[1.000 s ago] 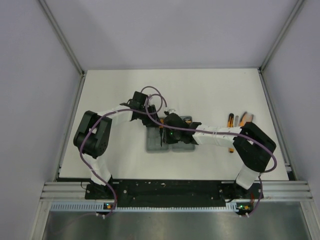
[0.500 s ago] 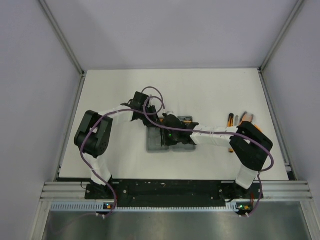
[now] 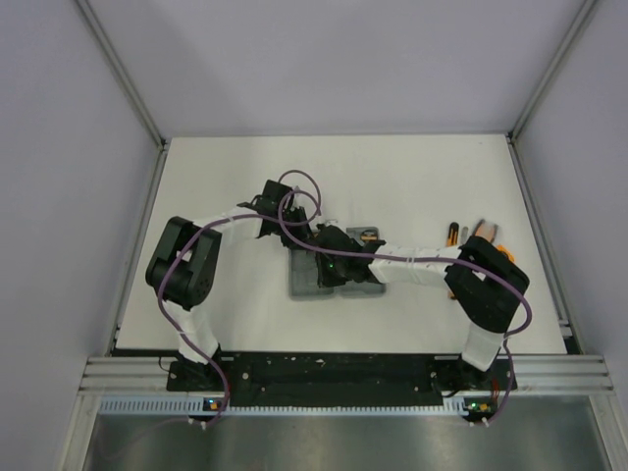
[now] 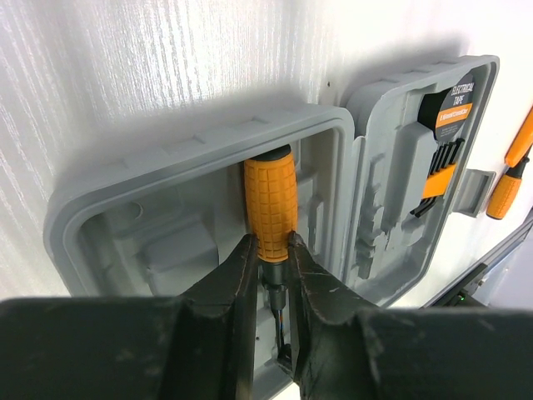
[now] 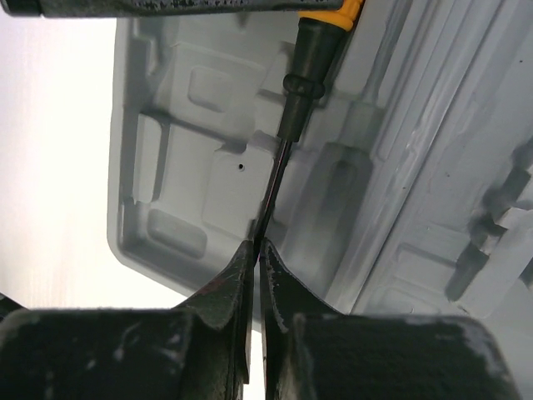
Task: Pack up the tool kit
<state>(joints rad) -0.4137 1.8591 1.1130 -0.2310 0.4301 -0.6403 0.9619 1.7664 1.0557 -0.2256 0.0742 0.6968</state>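
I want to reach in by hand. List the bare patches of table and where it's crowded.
Bare: the far table strip between case and back wall, and the near strip between case and arm bases. Crowded: the middle, where left gripper and right gripper both clamp one screwdriver in the case; loose tools lie right of it.

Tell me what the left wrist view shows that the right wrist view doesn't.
Only the left wrist view shows the left claw clamped on the ribbed orange screwdriver handle, a black tape roll in the second half of the grey moulded plastic case, and loose orange-handled screwdrivers outside it. Only the right wrist view shows the right claw pinching the thin dark metal shaft. Both show that one screwdriver at the case's slotted tray.
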